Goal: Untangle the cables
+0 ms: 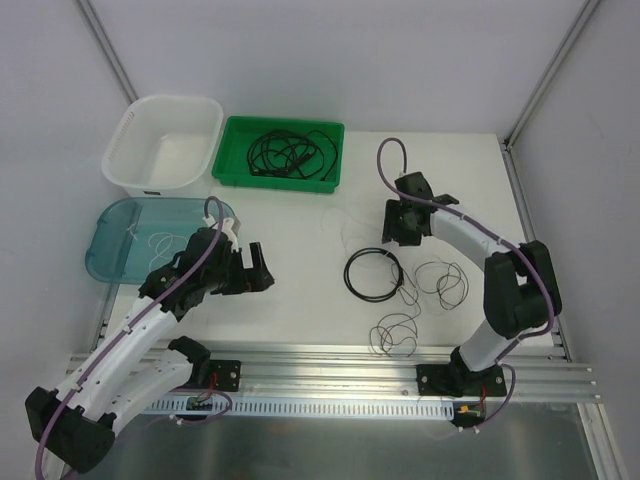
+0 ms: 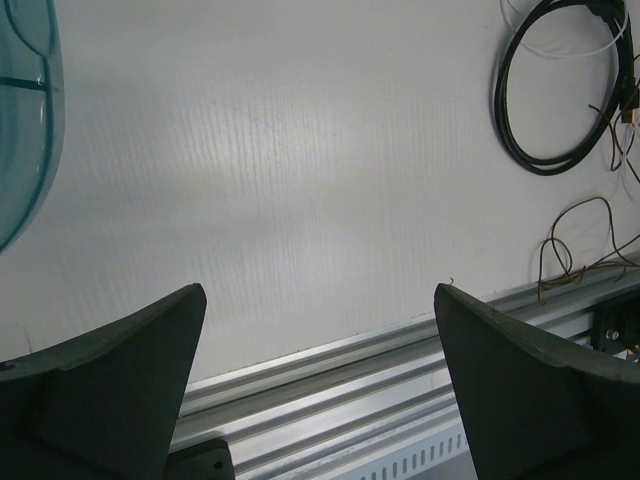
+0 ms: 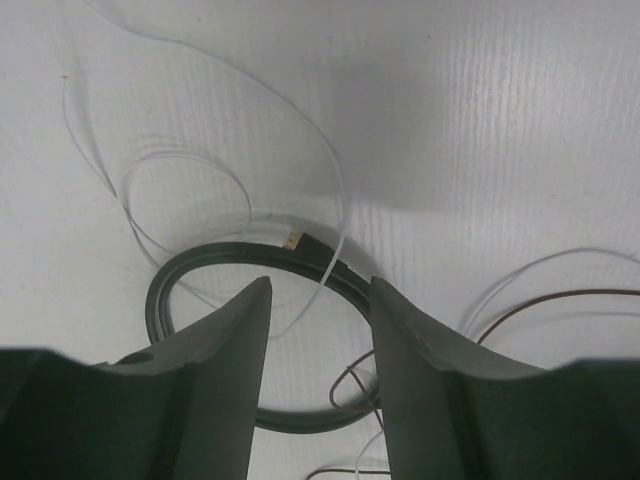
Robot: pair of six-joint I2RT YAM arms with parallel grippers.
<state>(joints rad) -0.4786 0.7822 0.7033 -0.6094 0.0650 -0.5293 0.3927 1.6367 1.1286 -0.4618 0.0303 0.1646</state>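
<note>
By black cable loop (image 3: 220, 252), right claw (image 3: 320, 290) half apart, white wire (image 3: 335, 190) showing between; left claw (image 2: 320, 295) wide apart, empty

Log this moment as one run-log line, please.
left gripper: open, over table | right gripper: jaws apart, white cable and black cable coil framed between them | held: nothing

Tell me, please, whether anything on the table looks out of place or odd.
Nothing looks damaged or spilled. The one untidy spot: the thin white cable crosses the black coil, and a brownish wire loop lies right by the front rail.
</note>
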